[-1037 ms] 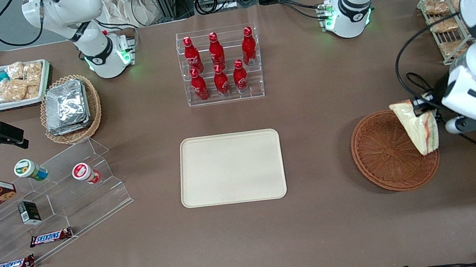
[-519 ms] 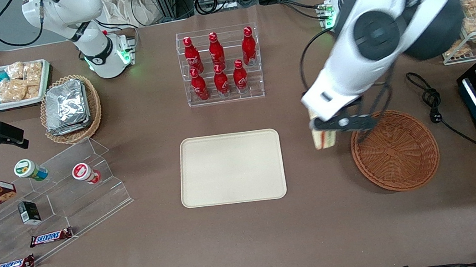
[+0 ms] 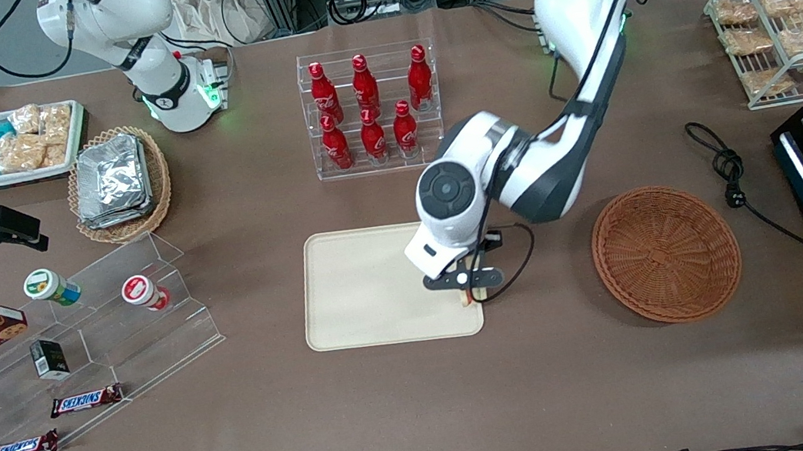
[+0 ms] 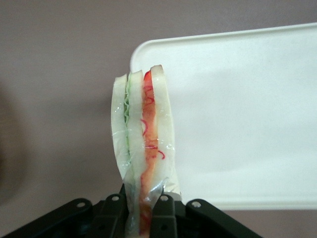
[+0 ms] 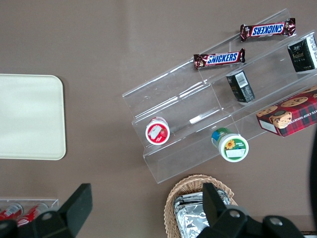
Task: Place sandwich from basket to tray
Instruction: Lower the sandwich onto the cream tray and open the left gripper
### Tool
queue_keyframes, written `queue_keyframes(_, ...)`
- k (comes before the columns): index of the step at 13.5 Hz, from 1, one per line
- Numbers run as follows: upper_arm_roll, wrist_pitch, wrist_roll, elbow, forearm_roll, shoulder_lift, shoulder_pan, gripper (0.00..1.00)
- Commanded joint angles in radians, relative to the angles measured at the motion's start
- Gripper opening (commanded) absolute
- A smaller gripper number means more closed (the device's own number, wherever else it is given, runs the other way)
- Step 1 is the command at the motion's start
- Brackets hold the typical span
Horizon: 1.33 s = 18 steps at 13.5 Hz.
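While clamped between the gripper's (image 4: 143, 210) fingers (image 4: 163, 213), the sandwich (image 4: 143, 148) hangs over the tray's (image 3: 371, 291) near corner.

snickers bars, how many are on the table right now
2. One Snickers bar lies on the clear acrylic step display toward the parked arm's end; the second Snickers bar lies nearer the front camera. The pincer holds the sandwich over the tray.
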Motion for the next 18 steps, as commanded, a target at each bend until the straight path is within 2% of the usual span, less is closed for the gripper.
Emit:
queue_keyframes(1,0.011,0.086,0.006,0.059,0.05,0.114,-0.011,0.0)
queue_keyframes(5,0.012,0.097,0.006,0.059,0.072,0.128,-0.011,0.0)
queue_keyframes(6,0.012,0.098,0.006,0.058,0.072,0.128,-0.011,0.18)
queue_keyframes(7,0.012,0.101,0.003,0.059,0.073,0.131,-0.013,0.99)
queue_keyframes(12,0.014,0.113,-0.016,0.059,0.064,0.122,-0.026,1.0)
queue_keyframes(16,0.04,0.115,-0.011,0.012,0.052,0.041,-0.025,1.0)
queue_keyframes(18,0.102,0.115,0.015,-0.01,-0.052,-0.037,-0.02,1.0)
